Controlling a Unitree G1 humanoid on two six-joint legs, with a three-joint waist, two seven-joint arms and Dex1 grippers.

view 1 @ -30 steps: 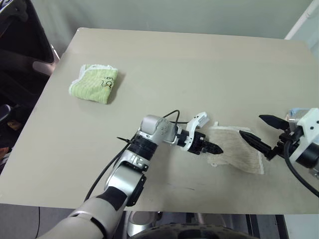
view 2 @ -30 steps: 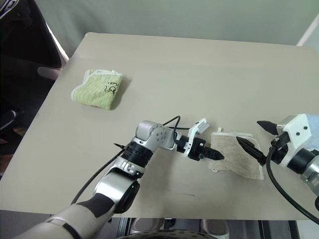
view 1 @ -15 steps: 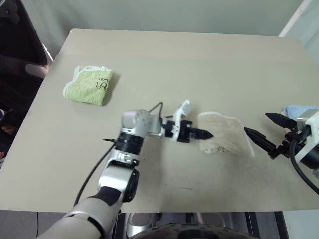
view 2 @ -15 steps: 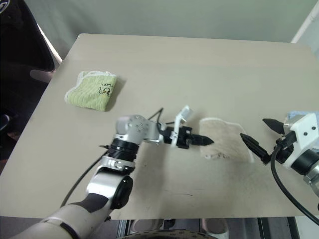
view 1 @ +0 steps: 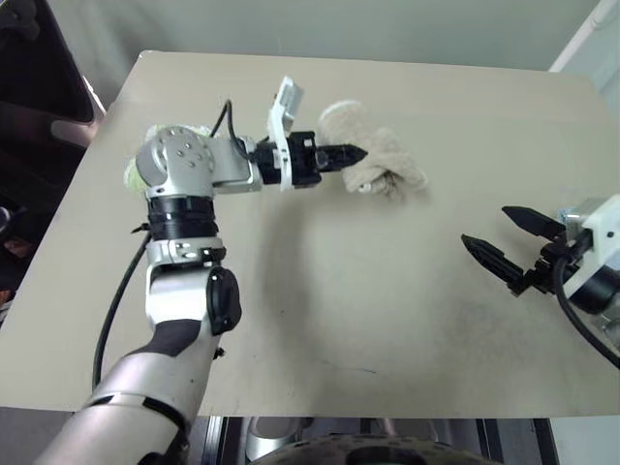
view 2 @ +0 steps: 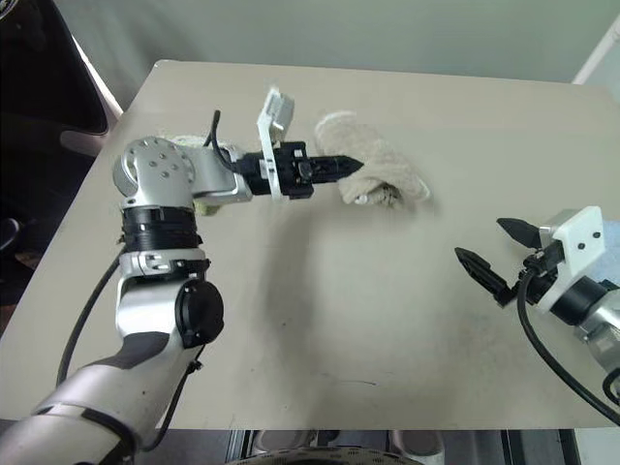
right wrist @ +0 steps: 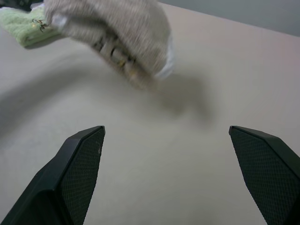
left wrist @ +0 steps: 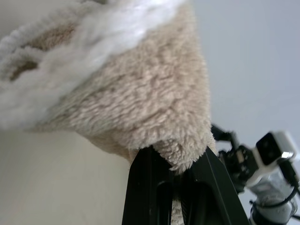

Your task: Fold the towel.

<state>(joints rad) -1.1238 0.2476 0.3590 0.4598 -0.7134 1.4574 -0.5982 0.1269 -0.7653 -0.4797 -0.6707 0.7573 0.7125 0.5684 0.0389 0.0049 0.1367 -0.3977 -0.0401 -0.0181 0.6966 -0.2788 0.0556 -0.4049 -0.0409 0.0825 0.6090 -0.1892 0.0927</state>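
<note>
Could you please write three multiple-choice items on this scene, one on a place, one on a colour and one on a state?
1. Where is the beige towel?
A. Hanging from the left claw over the table
B. Lying flat beside the right claw
C. On the floor

2. What colour is the folded cloth seen beyond the towel in the right wrist view?
A. Red
B. Light green
C. Black

3. How does the right claw stand?
A. Shut on the towel
B. Shut on nothing
C. Open and holding nothing

Answers:
1. A: the left wrist view shows the black fingers pinching the towel's edge, and the head views show it bunched at that claw.
2. B: it is pale green with a small dark mark.
3. C: its two fingers stand wide apart with only bare table between them.
</note>
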